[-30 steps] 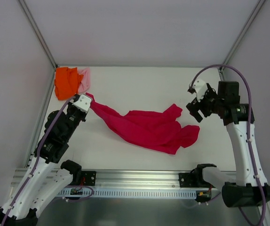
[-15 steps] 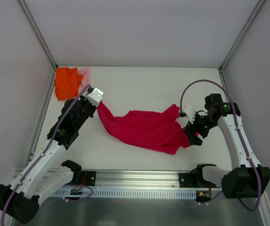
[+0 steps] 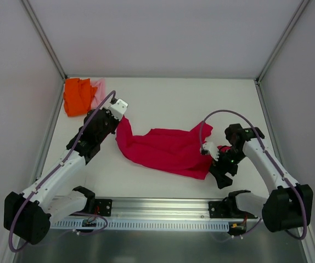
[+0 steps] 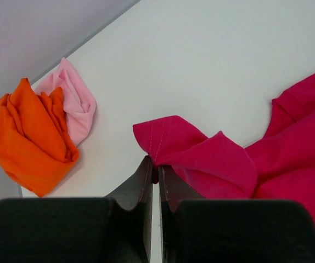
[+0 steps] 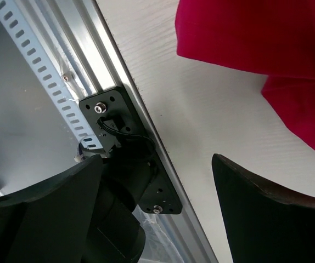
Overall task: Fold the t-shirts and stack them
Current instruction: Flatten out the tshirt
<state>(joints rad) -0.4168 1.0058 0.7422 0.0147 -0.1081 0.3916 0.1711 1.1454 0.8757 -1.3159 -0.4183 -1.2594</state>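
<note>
Over the last second the left arm (image 3: 86, 145), its jaws pinching a corner of the crimson t-shirt (image 3: 168, 150), has carried that corner away from the orange t-shirt (image 3: 78, 96) and pink t-shirt (image 3: 98, 92) at 10 o'clock toward the worktop (image 3: 174, 98) centre. The cloth now lies slack, just toward 6 o'clock of centre. The right arm (image 3: 262, 161) has swung down from 3 o'clock to the shirt's 4 o'clock edge, jaws spread and empty, which suggests a second grasp for spreading is next; folding has not begun.

The large t-shirt (image 3: 168, 150) lies centrally, two other t-shirts (image 3: 78, 96) in the far-left corner.
</note>
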